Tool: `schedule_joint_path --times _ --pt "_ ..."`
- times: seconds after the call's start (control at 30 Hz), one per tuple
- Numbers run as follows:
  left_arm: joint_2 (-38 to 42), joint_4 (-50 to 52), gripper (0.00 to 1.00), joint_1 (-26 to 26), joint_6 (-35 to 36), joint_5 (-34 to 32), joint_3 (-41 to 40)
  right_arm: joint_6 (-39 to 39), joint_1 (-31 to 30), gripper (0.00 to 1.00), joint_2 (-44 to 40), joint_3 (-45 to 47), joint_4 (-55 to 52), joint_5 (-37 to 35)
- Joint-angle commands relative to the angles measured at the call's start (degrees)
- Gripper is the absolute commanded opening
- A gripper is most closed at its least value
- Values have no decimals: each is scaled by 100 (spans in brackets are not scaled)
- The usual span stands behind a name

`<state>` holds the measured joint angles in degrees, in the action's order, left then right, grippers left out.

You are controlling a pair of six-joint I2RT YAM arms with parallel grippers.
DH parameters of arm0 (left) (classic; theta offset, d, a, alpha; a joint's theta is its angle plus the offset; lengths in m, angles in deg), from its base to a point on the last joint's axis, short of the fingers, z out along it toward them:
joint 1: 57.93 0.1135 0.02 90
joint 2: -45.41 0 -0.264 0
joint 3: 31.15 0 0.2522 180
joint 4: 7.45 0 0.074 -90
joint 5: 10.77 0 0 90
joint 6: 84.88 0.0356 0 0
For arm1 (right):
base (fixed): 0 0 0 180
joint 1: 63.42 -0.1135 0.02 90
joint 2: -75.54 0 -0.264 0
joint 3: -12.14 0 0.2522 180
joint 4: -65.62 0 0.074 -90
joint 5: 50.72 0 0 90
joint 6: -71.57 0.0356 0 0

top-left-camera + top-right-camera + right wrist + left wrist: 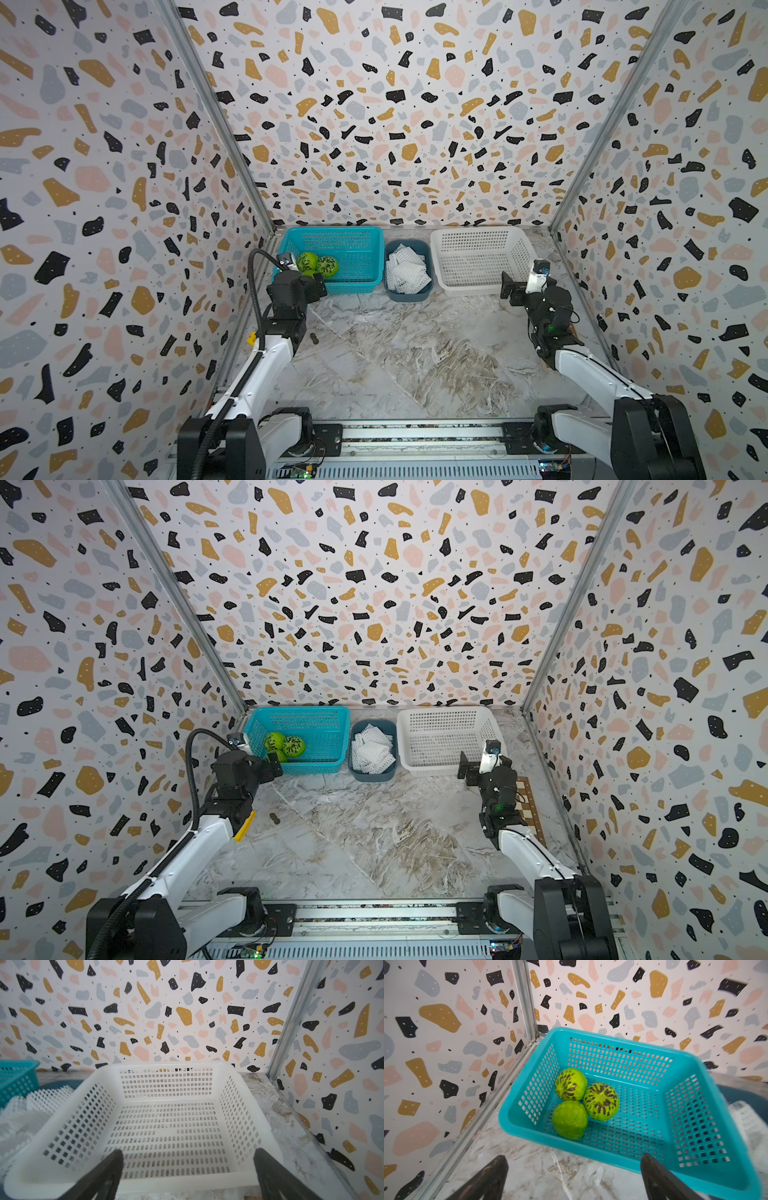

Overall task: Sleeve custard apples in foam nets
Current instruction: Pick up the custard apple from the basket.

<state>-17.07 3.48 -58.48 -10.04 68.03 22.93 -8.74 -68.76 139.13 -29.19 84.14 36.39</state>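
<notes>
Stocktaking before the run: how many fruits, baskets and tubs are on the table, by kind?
custard apples: 3
baskets: 2, teal and white
tub: 1
Total: 6

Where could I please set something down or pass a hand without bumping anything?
The marble tabletop between the left gripper and right gripper, in front of the three containers, lies mostly bare. The white basket is empty; the teal basket is free on its right. Crowded: the custard apples at its left, the dark tub full of foam nets.
</notes>
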Motion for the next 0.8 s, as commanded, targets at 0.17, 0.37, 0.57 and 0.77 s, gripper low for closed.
schedule_joint_path --times 0.17,0.37,0.57,0.77 --pt "-560 1433 99 119 -1407 870 1605 2855 1047 99 436 -1297 -2329 2317" --pt "-2002 3022 99 118 -1100 1314 3332 2190 186 100 82 -1291 -2533 2240" --pt "-3500 3843 99 117 -1192 1504 4619 2080 -470 98 -4 -1393 -3007 1980" --pt "-4934 4689 99 108 -1134 1513 6032 1921 -1118 98 -52 -1202 -3209 1733"
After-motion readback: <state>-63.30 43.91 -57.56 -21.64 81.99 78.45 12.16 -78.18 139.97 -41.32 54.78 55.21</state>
